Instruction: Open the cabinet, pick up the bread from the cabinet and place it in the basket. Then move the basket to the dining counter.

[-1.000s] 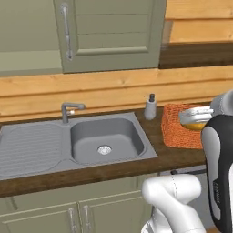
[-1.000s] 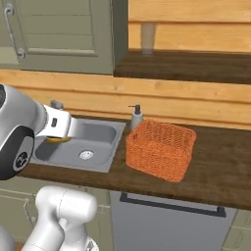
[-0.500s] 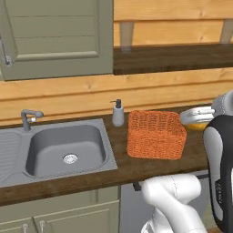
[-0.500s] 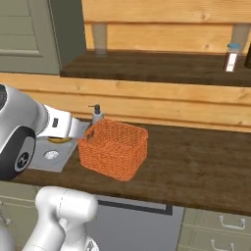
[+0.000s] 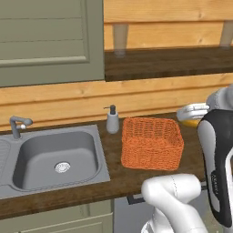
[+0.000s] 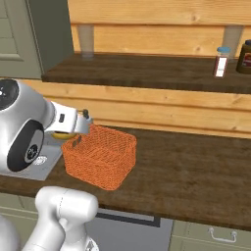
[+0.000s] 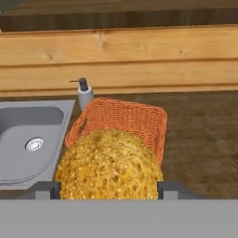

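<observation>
Hand view, nearest the camera: the gripper (image 7: 109, 191), its jaws spread wide and pinching the bread (image 7: 109, 166), a golden-brown seeded lump held between the two dark fingertips (image 7: 44, 190). The bread hangs above and on the near side of the basket (image 7: 122, 123), not inside it. The orange wicker basket stands on the dark wooden worktop (image 7: 200, 139), just right of the grey sink (image 7: 25, 139). Behind the basket's left corner stands a small grey soap dispenser (image 7: 84, 94), close to the basket. Beyond the basket rises a light wooden plank wall (image 7: 121, 58). In the left base view the cabinet (image 5: 48, 41), door shut, hangs above the sink, up and left of the basket (image 5: 152, 142).
</observation>
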Available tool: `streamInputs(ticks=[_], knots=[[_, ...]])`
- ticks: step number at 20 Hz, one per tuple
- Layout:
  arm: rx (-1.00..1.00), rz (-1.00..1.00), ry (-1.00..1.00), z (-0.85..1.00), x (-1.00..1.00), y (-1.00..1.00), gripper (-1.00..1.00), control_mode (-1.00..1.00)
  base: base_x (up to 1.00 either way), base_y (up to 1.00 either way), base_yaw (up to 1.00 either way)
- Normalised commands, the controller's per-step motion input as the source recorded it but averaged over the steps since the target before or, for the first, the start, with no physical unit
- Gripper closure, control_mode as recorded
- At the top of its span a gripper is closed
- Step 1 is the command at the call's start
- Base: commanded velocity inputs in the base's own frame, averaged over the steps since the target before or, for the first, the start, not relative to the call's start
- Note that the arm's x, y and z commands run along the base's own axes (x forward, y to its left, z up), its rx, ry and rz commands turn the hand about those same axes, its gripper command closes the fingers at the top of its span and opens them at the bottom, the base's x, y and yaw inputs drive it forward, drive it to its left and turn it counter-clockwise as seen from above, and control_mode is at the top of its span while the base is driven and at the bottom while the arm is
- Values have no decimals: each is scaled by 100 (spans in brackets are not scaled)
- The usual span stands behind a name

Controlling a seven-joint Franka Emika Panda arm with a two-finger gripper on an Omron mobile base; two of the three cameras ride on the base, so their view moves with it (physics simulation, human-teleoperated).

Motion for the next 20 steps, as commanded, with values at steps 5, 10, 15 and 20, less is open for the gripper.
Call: streamInputs(ticks=[5,10,15,20], knots=[[0,0,13,-46,100,0,100,-100,0,0,0],[0,0,29,-92,90,0,100,-100,0,0,0],[0,0,37,-83,80,-2,100,-100,0,0,0],[0,0,28,-59,73,-7,100,-100,0,0,0]])
